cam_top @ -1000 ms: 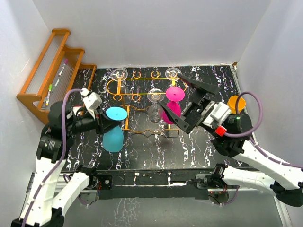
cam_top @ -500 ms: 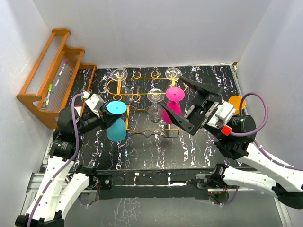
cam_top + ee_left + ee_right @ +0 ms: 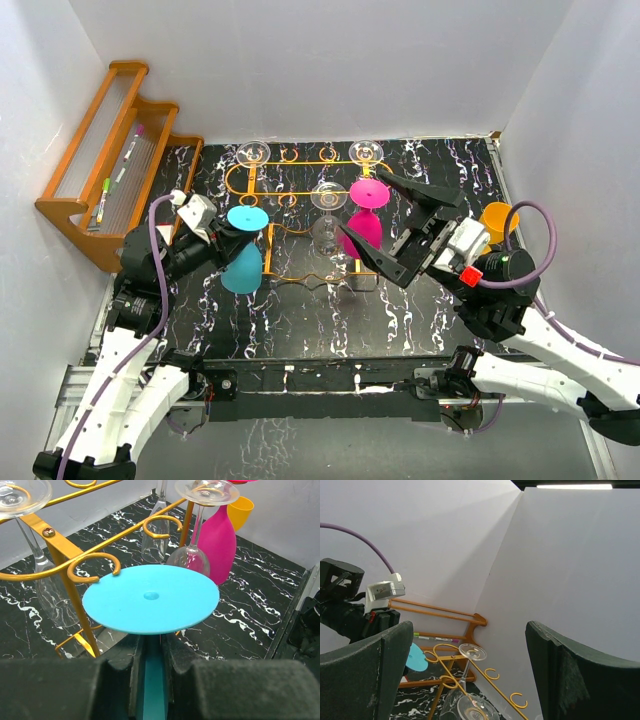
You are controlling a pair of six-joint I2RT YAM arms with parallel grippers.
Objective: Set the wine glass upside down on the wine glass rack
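**Mara:** Where was the wine glass (image 3: 150,599) at that point?

**Jon:** In the left pincer (image 3: 151,652), clamped on the stem just under the foot. The glass was upside down, turquoise foot up and bowl hanging over the table (image 3: 400,310). The foot sat just beside a ring-shaped slot (image 3: 93,556) at the near end of the wine glass rack (image 3: 73,602). I couldn't tell from the wrist view whether the foot's edge touched the wire.

**Mara:** And the other arm?

**Jon:** The right pincer (image 3: 362,204) stood wide open with nothing in it, close to the pink glass (image 3: 364,232) that hung in the rack.

**Mara:** So the step in hand was threading the stem into the slot. How would you have done it well?

**Jon:** I'd have held the foot level and a touch higher than the wire, so the disc rode over the ring, not into it. Then I'd have lined the stem up with the slot's open mouth and slid it in sideways. I'd have lowered only once the stem was centred, and opened the pincer after the foot rested on the wire.

**Mara:** Risks?

**Jon:** The foot catching the hook's curled end and twisting in the grip. The bowl could also have knocked the clear glass (image 3: 187,560) that hung nearby, so a slow, straight approach seemed wise.
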